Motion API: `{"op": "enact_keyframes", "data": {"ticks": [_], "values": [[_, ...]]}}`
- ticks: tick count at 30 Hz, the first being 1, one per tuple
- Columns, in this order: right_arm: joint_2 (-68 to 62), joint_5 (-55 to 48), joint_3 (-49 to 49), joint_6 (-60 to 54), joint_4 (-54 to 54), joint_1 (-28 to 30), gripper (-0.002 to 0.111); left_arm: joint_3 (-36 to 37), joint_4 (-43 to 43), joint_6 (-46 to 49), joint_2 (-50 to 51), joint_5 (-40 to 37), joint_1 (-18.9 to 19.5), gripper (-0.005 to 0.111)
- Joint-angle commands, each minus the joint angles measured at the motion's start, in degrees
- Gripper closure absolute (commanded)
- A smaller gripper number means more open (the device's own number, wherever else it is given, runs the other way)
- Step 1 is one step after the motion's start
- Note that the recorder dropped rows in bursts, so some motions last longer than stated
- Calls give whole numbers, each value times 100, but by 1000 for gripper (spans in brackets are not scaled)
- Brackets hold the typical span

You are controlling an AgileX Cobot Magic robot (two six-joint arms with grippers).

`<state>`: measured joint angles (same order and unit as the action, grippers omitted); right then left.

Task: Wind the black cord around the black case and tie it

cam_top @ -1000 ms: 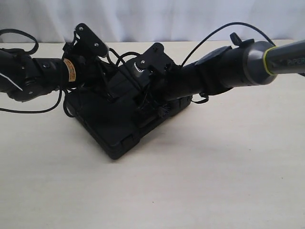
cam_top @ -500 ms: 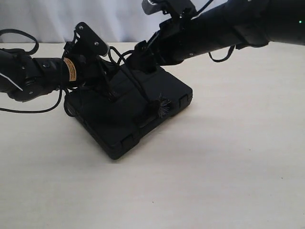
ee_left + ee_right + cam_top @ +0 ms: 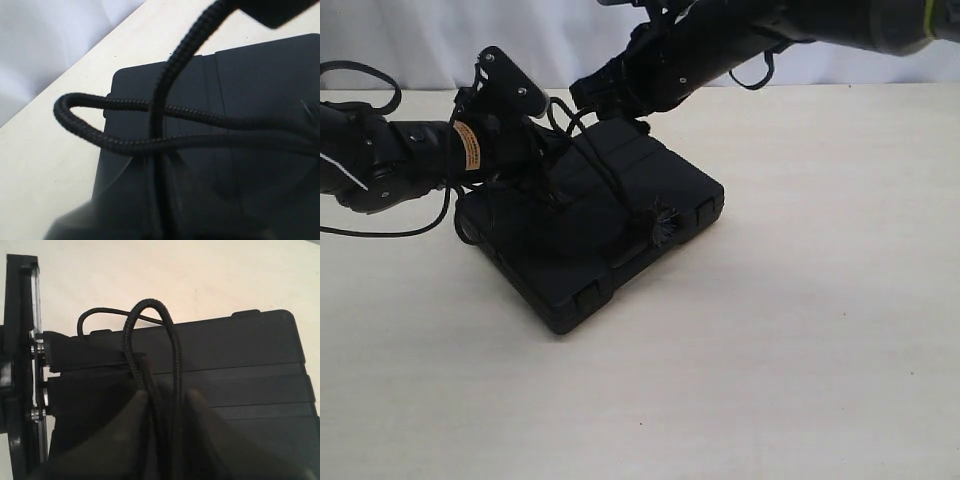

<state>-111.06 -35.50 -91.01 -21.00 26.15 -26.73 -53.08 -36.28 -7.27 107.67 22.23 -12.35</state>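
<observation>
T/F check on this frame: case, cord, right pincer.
1. The black case lies flat on the table. True.
2. The cord's frayed end sits on the table, off the case. False: the frayed knot lies on top of the case, near its edge.
3. A loop of the black cord comes out from between the right pincer's fingers. True.
4. The case stands open. False: it is closed.
</observation>
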Motion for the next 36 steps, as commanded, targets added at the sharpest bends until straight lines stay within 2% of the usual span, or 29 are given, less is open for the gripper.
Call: {"op": "enact_keyframes", "data": {"ticks": [1, 10, 12, 15, 17, 20, 24, 26, 32, 36], "values": [[-15, -186, -228, 136, -151, 3, 104, -34, -3, -46, -19, 126, -26, 107], [192, -268, -291, 136, -283, 3, 104, -34, 150, -24, -57, 34, 103, 105], [286, -213, -291, 136, -332, 3, 104, -34, 150, -51, -140, -66, 103, 91], [311, -213, -291, 136, -332, 3, 104, -34, 150, -63, -320, -371, 103, 61], [324, -201, -300, 136, -332, 3, 104, -34, 89, 22, -504, -843, 103, 50], [324, -271, -540, 136, -332, 3, 104, -34, 79, 310, -923, -1487, 115, 46], [324, -271, -693, 136, -332, 3, 104, -34, 125, 242, -1251, -1603, 104, 46], [324, -212, -695, 136, -332, 3, 104, -34, 136, 114, -1261, -1362, 104, 46], [302, -235, -695, 125, -332, 3, 104, 59, -357, -225, -807, 335, 95, 46], [302, -249, -695, 125, -332, 3, 104, 59, -389, -351, -373, 897, 106, 46]]}}
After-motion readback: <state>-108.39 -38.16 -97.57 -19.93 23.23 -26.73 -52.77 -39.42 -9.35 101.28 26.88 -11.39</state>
